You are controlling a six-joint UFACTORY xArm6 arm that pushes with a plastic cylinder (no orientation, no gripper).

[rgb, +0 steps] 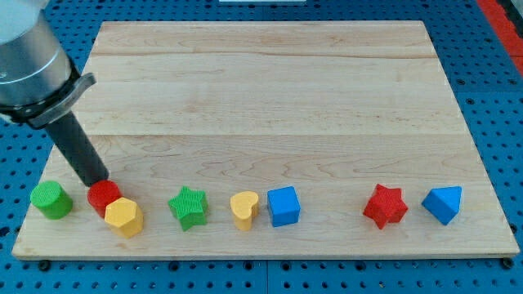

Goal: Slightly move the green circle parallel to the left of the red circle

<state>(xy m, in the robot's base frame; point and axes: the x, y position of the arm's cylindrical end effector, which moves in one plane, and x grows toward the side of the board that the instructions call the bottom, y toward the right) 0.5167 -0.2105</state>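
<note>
My tip (96, 181), a bare rod holding nothing, sits at the red circle (103, 197)'s upper edge; the green circle (51, 200) lies near the board's bottom-left corner. To nudge it level with red, I'd circle round and push gently, avoiding the yellow block (124, 217).

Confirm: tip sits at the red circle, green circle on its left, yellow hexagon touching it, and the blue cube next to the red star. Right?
One error. In the camera view the blue cube sits beside the yellow heart, not the red star, which is further right next to the blue triangular block. The rest holds: my tip is at the red circle, green circle on its left, yellow hexagon touching.
</note>
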